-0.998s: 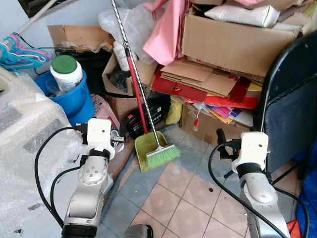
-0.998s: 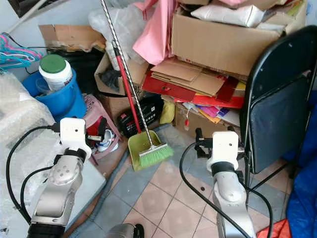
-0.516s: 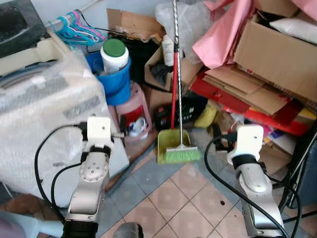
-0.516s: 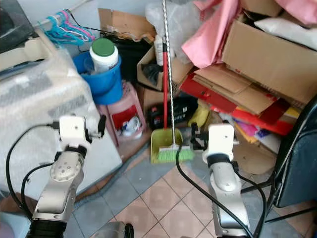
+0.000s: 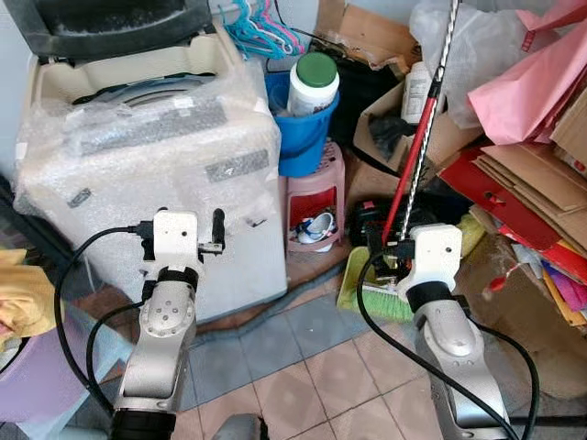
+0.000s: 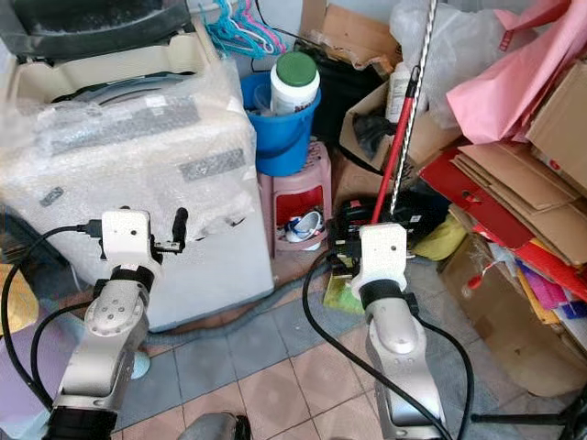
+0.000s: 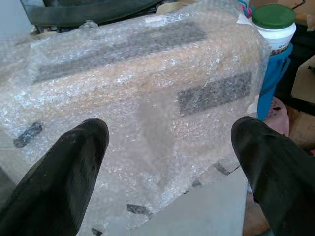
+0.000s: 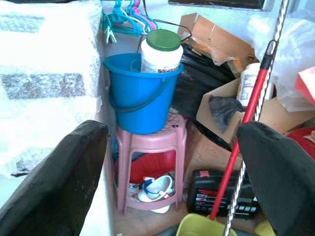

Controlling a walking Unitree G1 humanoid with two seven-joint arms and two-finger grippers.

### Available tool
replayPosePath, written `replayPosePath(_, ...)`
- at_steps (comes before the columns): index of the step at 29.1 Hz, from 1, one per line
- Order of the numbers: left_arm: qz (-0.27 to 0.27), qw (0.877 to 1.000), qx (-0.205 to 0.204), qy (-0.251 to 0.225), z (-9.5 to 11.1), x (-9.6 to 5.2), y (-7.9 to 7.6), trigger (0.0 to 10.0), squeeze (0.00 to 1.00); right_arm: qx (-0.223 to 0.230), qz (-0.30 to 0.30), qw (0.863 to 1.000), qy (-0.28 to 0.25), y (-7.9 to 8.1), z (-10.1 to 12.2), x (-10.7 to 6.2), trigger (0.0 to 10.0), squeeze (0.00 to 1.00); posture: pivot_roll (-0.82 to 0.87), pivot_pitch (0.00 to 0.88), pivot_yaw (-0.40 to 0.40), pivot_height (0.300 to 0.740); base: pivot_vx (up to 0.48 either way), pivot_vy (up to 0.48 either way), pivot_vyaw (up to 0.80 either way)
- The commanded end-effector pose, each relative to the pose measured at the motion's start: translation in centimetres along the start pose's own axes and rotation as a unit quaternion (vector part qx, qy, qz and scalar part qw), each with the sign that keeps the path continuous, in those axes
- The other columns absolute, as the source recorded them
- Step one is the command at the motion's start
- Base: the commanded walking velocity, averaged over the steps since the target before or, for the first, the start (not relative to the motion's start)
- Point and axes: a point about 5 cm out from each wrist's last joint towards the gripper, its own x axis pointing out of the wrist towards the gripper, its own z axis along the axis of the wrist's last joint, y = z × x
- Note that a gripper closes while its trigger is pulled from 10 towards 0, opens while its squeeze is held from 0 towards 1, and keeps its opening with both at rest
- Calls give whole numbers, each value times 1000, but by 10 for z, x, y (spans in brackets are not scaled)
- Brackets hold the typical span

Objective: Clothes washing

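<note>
A cream top-loading washing machine (image 5: 156, 156) wrapped in bubble wrap stands at the left, its dark lid (image 5: 110, 23) raised. My left gripper (image 5: 183, 236) is held just in front of the machine's front face, open and holding nothing; its fingertips (image 7: 74, 147) frame the bubble wrap (image 7: 147, 83). My right gripper (image 5: 411, 258) is open and empty, raised over the floor by the broom, facing the pink stool (image 8: 147, 147). A yellow cloth (image 5: 23, 302) lies over a purple tub (image 5: 27, 385) at the near left.
A blue bucket (image 5: 298, 137) holding a green-lidded white jar (image 5: 312, 82) sits on the pink stool (image 5: 316, 197) beside the machine. A silver-striped-handled broom (image 5: 413, 147) and a red-handled green dustpan (image 5: 362, 284) lean ahead. Cardboard boxes (image 5: 541, 183) pile up at the right. Hangers (image 5: 261, 27) hang behind.
The camera has swung left: the washing machine now takes up the left half and the black chair has gone out of frame. Both arms hold the same raised pose, grippers still open.
</note>
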Motion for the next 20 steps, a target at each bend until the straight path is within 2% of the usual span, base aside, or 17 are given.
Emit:
replayPosePath(1, -2, 1000, 5, -1, 2, -2, 1, 10000, 0, 6, -1, 1000, 0, -1, 1, -2, 10000, 0, 27, 74, 45, 740, 0, 0, 800)
replayPosePath(11, 1, 1000, 1, 4, 1, -3, 0, 10000, 0, 12, 5, 1000, 0, -1, 3, 0, 10000, 0, 28, 82, 35, 740, 0, 0, 800)
replayPosePath(13, 0, 1000, 1, 4, 1, -4, -1, 10000, 0, 14, 5, 1000, -2, -3, 4, 1, 10000, 0, 26, 84, 34, 740, 0, 0, 456)
replayPosePath(20, 7, 1000, -7, 11, -2, -8, 3, 10000, 0, 17, -1, 1000, 0, -8, 4, -2, 10000, 0, 25, 87, 28, 740, 0, 0, 0)
